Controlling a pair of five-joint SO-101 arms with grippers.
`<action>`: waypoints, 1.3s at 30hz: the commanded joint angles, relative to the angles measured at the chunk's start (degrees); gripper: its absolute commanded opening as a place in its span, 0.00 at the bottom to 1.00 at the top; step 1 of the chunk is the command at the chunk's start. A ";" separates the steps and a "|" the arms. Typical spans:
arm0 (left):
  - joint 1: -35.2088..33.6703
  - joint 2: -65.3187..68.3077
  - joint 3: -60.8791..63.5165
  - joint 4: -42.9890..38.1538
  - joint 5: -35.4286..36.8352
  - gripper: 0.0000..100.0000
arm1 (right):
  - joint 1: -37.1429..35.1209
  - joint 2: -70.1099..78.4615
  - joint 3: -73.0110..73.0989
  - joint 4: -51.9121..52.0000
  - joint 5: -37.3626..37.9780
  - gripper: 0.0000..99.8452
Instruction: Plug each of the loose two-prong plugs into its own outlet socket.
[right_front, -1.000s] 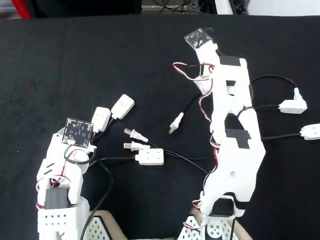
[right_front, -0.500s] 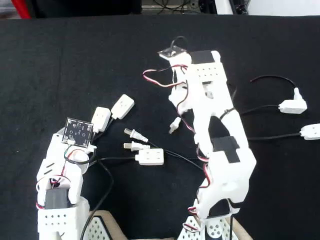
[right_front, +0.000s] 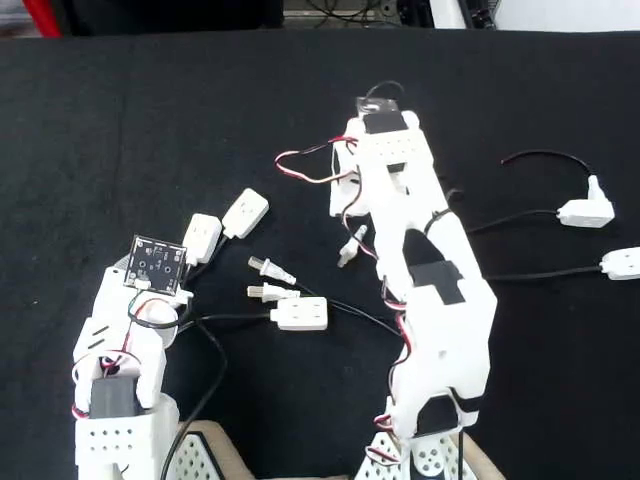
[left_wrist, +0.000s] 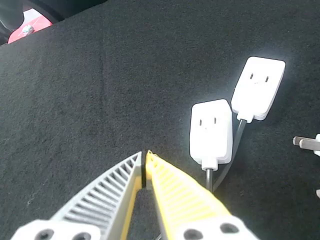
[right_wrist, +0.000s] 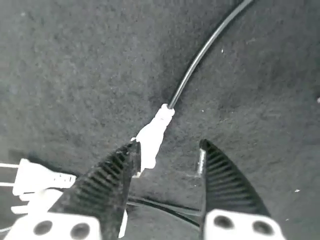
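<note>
You're at the pick-up step: your right gripper (right_wrist: 167, 146), fingers spread, hangs over the loose plug (right_wrist: 152, 137) near the socket block (right_front: 300, 313), so centre the plug between them before pinching, while your left gripper (left_wrist: 145, 159), fingers pressed together, is held still above the table on the block's other side.

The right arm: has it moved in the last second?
Yes. In the high view the right arm swung left and drew back toward its base, ending beside the loose plug, which stayed put.
</note>
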 joint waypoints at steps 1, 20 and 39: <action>-0.31 -0.26 1.01 0.26 -0.44 0.03 | -0.70 0.40 -3.03 -0.97 -2.90 0.20; -0.40 -0.26 1.01 0.26 -0.44 0.03 | -0.44 8.31 -3.03 -7.91 -14.77 0.03; -0.40 -0.26 1.01 0.26 -0.44 0.03 | 2.81 10.07 -12.44 -5.01 29.63 0.01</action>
